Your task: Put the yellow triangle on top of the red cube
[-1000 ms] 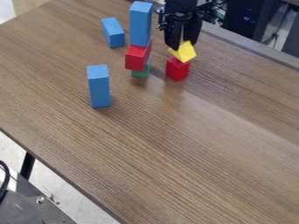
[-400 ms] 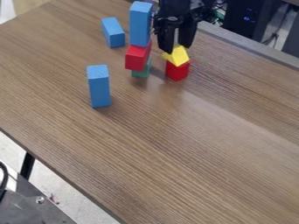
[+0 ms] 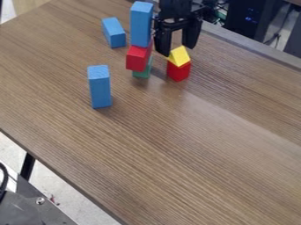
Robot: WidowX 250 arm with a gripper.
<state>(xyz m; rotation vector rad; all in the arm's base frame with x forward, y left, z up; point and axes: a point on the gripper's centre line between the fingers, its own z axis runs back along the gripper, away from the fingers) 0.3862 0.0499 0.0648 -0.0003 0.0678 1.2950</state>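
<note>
The yellow triangle [image 3: 178, 56] is a small bright wedge-shaped block, seated on top of the red cube [image 3: 178, 71], its peak pointing up and its broad base down. It sits upright, with 2 faces in sight. The cube beneath is plain, solid red and stands flat on the table [image 3: 176, 145], near the far edge. It is turned so that 1 upright edge faces the camera, with 2 sides showing, and the triangle covers its top.

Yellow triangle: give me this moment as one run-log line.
yellow triangle: on red cube | gripper: open, close by | placement: looks done
</note>
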